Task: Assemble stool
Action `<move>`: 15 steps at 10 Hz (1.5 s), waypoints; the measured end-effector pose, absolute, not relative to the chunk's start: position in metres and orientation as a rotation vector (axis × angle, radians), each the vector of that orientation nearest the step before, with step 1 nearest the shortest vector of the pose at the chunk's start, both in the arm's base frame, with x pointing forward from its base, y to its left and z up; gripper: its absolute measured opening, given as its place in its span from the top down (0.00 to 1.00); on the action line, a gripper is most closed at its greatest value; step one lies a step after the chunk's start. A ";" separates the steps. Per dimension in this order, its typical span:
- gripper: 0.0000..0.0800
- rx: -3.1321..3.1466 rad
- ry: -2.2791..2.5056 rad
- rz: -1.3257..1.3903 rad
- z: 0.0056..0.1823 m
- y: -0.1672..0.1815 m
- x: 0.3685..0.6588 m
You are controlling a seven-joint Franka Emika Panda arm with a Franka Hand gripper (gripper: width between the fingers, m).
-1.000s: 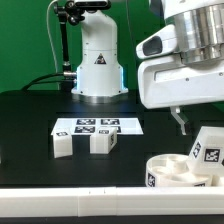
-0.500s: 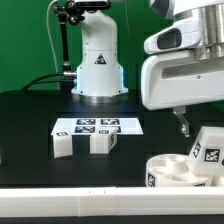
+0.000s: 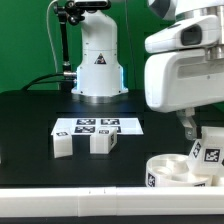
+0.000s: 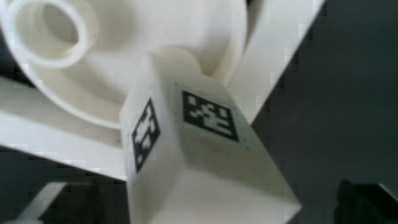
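- We open on a black table [image 3: 30, 115] under a green backdrop. The arm's white base [image 3: 98, 62] stands at the back, and the marker board [image 3: 97, 124] lies flat mid-table.
- In the exterior view, two loose parts sit just in front of that board: the first leg block [image 3: 62, 144] and the second leg block [image 3: 101, 141]. They sit side by side with a small gap, well apart from the seat.
- Over on the exterior view's right, near the front edge, the seat disc [image 3: 168, 172] lies flat. A third leg block [image 3: 208, 150] stands at its right side, its tag facing us.
- The gripper [image 3: 187, 126] hangs just above and beside that third leg block. We see only one finger here, so this angle does not settle how the jaws stand.
- In the wrist view, the third leg block [image 4: 205, 150] fills the middle with two tags showing, and the seat disc [image 4: 71, 45] and its round hole lie beyond it.
- The dark fingers [image 4: 50, 203] flank the block, spread wide with gaps on both sides, so we see nothing pinched.
- As for progress, we judge it early. One leg is at the seat, though we cannot tell whether it sits in its socket.
- Two legs wait by the marker board, so fetching and fitting them remains.
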State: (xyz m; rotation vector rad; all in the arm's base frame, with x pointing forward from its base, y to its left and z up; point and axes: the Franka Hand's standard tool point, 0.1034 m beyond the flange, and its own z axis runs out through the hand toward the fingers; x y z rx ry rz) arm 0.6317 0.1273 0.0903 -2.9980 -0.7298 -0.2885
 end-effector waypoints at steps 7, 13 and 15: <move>0.19 -2.773 -1.593 -0.207 0.084 0.127 0.637; 0.19 -2.521 -2.026 -0.166 0.081 0.115 0.638; 0.34 -2.525 -2.020 -0.166 0.081 0.114 0.638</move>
